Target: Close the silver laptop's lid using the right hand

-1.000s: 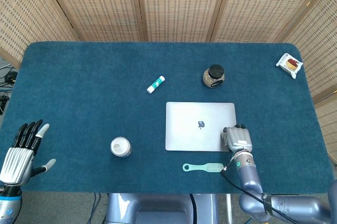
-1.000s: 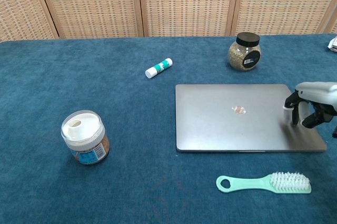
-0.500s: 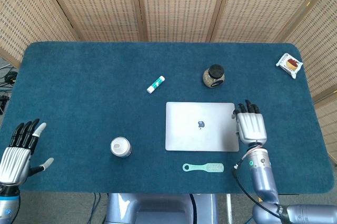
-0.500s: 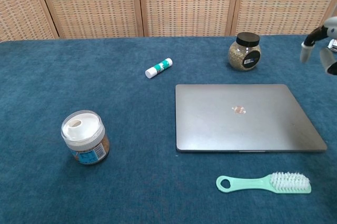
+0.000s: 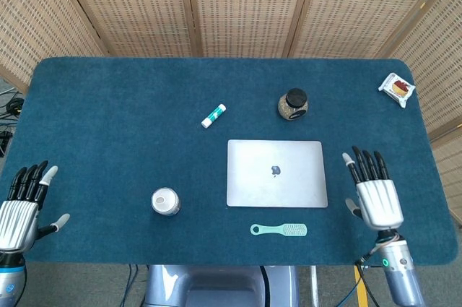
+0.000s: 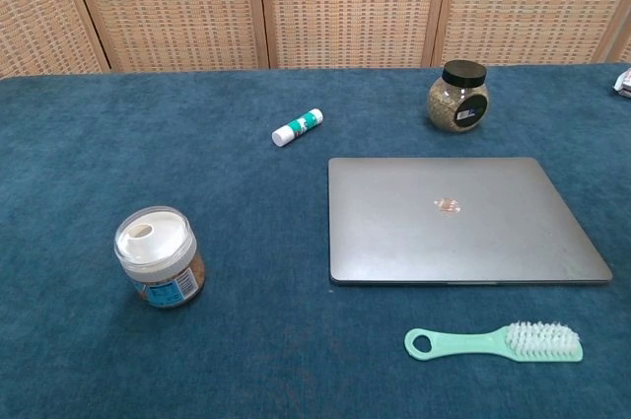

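**Staged indoor test setup, not a lived-in room**

We read this as a lab-style recording station. A table [image 5: 108,141] covered in blue carpet-like cloth fills the head view, boxed in at 12 o'clock by woven rattan screen panels [image 5: 245,3] in wooden frames. Loose cables [image 5: 9,108] lie on the floor at 9 o'clock. Unrelated props sit scattered: a glue stick [image 5: 214,115], a dark-lidded jar [image 5: 293,104], a white-lidded jar [image 5: 165,201], a mint brush [image 5: 279,230], a snack packet [image 5: 397,89] at 2 o'clock.
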Tool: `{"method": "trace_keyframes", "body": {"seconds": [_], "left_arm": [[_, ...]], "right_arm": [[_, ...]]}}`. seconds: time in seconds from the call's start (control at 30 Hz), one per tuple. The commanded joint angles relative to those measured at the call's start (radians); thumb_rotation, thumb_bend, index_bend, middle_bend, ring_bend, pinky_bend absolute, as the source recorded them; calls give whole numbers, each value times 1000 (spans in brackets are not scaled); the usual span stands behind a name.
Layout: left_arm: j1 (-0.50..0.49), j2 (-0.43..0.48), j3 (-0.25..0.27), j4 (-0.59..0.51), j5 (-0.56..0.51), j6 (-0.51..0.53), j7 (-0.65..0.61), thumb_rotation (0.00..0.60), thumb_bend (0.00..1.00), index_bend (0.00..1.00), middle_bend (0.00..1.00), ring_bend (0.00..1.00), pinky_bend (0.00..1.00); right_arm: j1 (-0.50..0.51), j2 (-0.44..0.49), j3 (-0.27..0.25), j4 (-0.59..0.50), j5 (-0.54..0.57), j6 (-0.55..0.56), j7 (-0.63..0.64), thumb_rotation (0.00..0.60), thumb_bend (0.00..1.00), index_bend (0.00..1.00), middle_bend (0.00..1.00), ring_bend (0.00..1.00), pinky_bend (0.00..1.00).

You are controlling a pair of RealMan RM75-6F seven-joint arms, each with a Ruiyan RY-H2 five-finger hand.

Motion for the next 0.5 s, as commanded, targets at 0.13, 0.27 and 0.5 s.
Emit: {"method": "trace_keyframes", "body": {"seconds": [0.13,0.27,0.5], "left_arm": [[-2,-9,-6,8,-9,-7,11,600,14,0,0,0,0],[-3,-14,-9,13,-13,-8,14,600,14,0,0,0,0],[-6,-22,-11,23,-16,-12,18,600,14,0,0,0,0]], "right_arm": [[-90,-18,-41,119,-87,17,81,600,2,0,0,0,0],[-127,-36,-24,170,-124,41,124,600,2,0,0,0,0],[-167,-35,3,205,-190,76,153,600,10,0,0,0,0]]}}
